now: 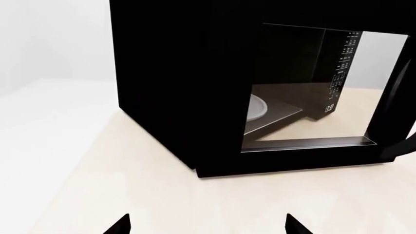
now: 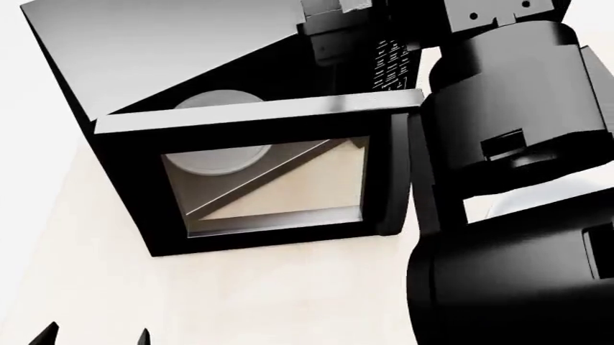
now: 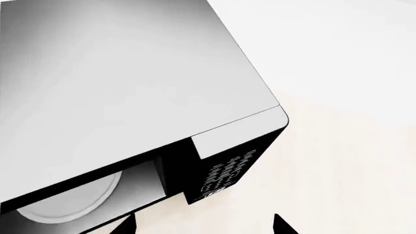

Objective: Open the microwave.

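Right arm [image 2: 508,180] fills the near view; both pincers stand spread, holding nothing. Microwave [image 2: 240,108] door [image 2: 259,183] is swung partly open; next, push it wider.

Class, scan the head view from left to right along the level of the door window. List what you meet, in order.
Tabletop → door frame → window → handle → right arm.

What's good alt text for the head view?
A black microwave on a pale countertop with its glass-windowed door swung open, the white turntable plate visible behind it. The robot's right arm fills the right side.
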